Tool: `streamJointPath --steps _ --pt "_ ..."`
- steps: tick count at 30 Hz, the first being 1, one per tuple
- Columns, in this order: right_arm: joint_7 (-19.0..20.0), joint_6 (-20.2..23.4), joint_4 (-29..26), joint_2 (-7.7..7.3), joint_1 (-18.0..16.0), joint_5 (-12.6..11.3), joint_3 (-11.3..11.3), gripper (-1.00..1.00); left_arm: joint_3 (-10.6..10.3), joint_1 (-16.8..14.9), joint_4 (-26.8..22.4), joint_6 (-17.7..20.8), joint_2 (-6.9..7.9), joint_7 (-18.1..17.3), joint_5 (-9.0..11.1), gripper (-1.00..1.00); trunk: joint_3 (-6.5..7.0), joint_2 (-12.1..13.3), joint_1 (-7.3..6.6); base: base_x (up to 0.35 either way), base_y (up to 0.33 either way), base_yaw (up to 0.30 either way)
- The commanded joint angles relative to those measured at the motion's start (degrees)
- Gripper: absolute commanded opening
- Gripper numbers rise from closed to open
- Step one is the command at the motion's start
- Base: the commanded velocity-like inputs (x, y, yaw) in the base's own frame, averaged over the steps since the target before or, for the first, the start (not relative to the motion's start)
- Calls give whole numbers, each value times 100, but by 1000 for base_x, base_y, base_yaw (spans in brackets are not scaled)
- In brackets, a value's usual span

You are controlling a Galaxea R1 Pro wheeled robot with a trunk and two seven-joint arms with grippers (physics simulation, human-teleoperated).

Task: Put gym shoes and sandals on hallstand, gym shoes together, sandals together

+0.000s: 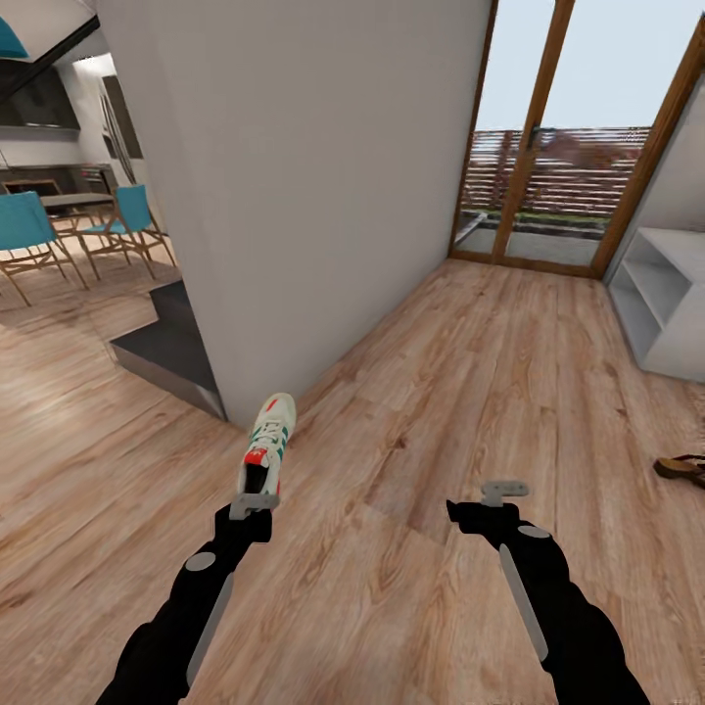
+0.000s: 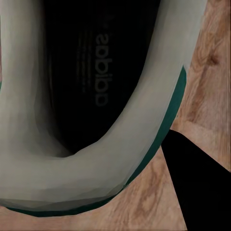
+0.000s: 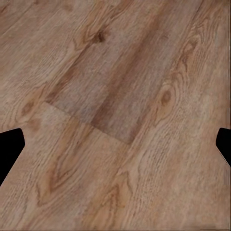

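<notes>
Wood-plank corridor floor (image 1: 441,392) fills most of head view. L claw (image 1: 254,505) is at the heel of one gym shoe (image 1: 269,443); shoe is white w/ green stripes and red-orange accents, toe pointing away from robot, near the corner of a grey-white wall (image 1: 313,176). Left wrist view: shoe's collar and dark insole (image 2: 91,82) very close up, one black fingertip (image 2: 202,187) beside the collar's outer side; looks clamped on the heel rim, other finger hidden. Sole is lifted off the floor.

R claw (image 1: 504,490) hangs over bare planks, holding nothing; right wrist view has fingertips (image 3: 9,147) at opposite edges, well apart.

One brown sandal (image 1: 682,469) lies on floor at right edge, partly cut off. Hallstand (image 1: 658,294) stands farther back on the right, shelves open, near the glazed door (image 1: 548,137).
</notes>
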Motion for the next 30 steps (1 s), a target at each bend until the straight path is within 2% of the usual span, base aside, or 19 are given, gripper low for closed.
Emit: streamJointPath --steps 1,7,30 --pt "-4 28 -6 0 -3 -2 -1 100 -1 -1 -10 32 0 -1 -23 -100 1 -2 -1 11 -3 -232" --pt "-2 31 -6 0 -3 -3 -3 100 -1 -1 -9 34 0 -2 -23 -100 39 -2 -1 207 -1 -232" --pt "-4 33 -6 0 -3 -3 -2 100 -1 -1 -4 34 0 0 -22 -100 182 -2 -1 341 0 -232"
